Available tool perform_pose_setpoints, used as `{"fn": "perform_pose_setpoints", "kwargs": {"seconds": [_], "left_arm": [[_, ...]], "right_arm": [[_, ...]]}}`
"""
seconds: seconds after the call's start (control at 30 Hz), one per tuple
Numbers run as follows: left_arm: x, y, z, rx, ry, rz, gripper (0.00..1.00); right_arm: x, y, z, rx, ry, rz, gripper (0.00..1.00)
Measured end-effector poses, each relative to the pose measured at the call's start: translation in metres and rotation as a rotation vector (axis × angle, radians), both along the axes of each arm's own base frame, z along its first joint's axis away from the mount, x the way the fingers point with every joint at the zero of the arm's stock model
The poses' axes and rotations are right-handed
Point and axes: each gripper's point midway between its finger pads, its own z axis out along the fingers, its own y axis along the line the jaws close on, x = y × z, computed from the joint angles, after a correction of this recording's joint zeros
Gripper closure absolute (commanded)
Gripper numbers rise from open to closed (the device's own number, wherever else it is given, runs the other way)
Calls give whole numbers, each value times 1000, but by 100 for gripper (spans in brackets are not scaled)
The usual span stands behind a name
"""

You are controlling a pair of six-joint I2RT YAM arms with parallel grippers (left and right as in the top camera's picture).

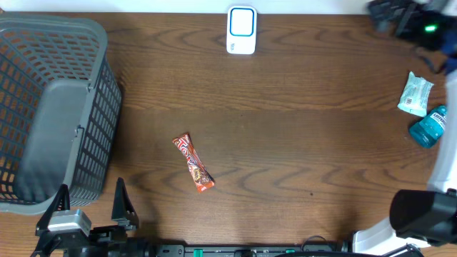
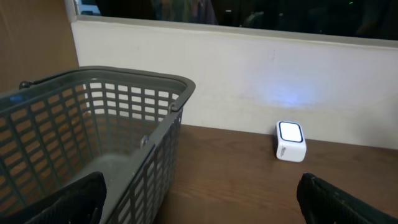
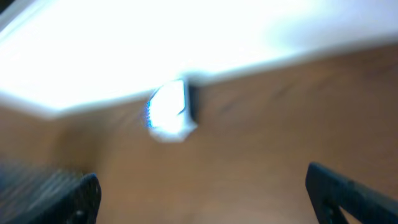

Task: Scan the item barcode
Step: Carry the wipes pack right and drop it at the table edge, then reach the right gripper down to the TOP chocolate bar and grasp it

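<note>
Snack bar (image 1: 193, 163) left lying on the tabletop (image 1: 307, 135) — both pairs of fingers spread open, nothing gripped.
The bar is seen well in front of the white scanner (image 1: 241, 31) and slightly to its left, untouched. The left fingers (image 1: 122, 201) are parted farther forward still, by the grey basket (image 1: 107, 100) standing well left of the scanner. The right fingers (image 3: 348, 193) are likewise parted — that view is blurred.

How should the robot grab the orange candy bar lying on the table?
Probably from straight above, pinching the candy bar across its narrow middle. It lies flat on the table, long and thin, slanted from upper left to lower right, so the fingers should turn to straddle its two long edges.
</note>
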Motion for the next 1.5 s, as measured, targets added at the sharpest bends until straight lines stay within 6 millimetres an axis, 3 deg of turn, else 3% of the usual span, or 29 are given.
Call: {"fn": "perform_pose_setpoints", "kwargs": {"seconds": [0.03,0.23,0.33,0.43,0.57,0.77,0.93,1.07,1.27,1.4,1.5], "left_arm": [[0,0,0,0,0,0,2],[0,0,1,0,-2,0,2],[0,0,1,0,-3,0,2],[0,0,1,0,-3,0,2],[0,0,1,0,-3,0,2],[0,0,1,0,-3,0,2],[0,0,1,0,-3,0,2],[0,0,1,0,-3,0,2],[0,0,1,0,-3,0,2],[0,0,1,0,-3,0,2],[0,0,1,0,-3,0,2]], "right_arm": [[-8,29,-11,34,64,67,1],[-46,161,-81,24,278,376,1],[-83,237,-125,-100,310,543,1],[-111,282,-155,-233,278,626,1],[-157,323,-200,-423,242,718,1],[-183,345,-244,-645,102,710,1],[-191,364,-257,-644,-1,694,1],[-194,372,-263,-603,-25,678,7],[-197,389,-260,-531,-48,652,10],[-203,394,-284,-525,6,662,20],[-210,389,-326,-568,92,668,40]]}}
